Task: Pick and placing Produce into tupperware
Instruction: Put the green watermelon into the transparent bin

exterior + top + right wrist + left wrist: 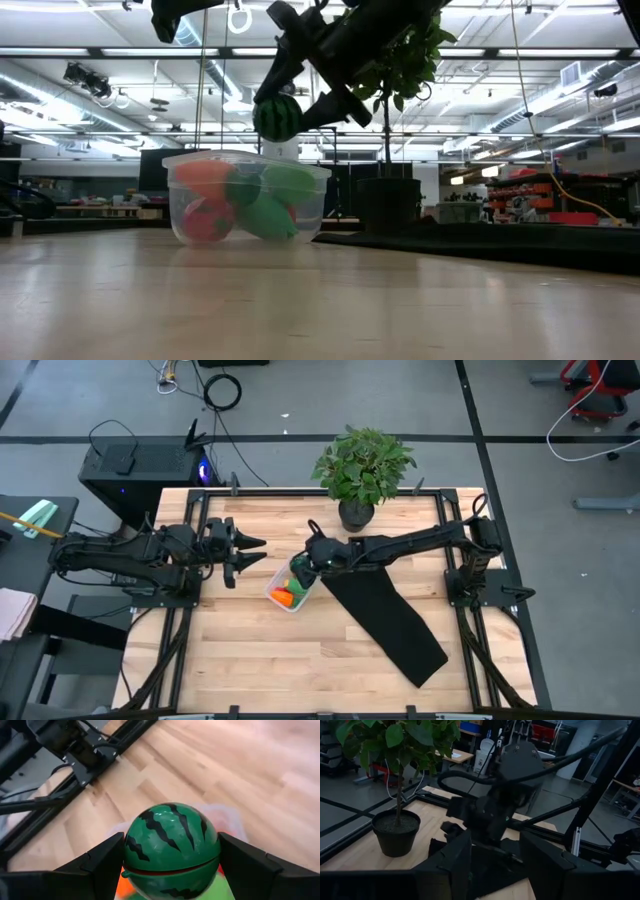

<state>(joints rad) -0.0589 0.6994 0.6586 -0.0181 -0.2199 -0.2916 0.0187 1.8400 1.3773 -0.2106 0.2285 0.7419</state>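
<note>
Dark green striped toy melon [171,847], pinched by the right gripper [170,865] just above the tub [246,205], poised for dropping in. Five pieces already lie inside the tub. Left gripper [243,553], beside the tub, half spread, empty, waiting.

Overhead and table-level views share the tupperware [288,592]; wrist cameras apparently closest.

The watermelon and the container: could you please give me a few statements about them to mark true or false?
1. The right gripper holds the toy watermelon. True.
2. The watermelon already rests inside the tupperware. False: it hangs above the rim, in the fingers.
3. The tupperware is empty. False: red, orange and green pieces lie in it.
4. The left gripper carries a carrot. False: it is open, holds nothing and waits at the table's left side.
5. The potted plant stands at the table's far edge. True.
</note>
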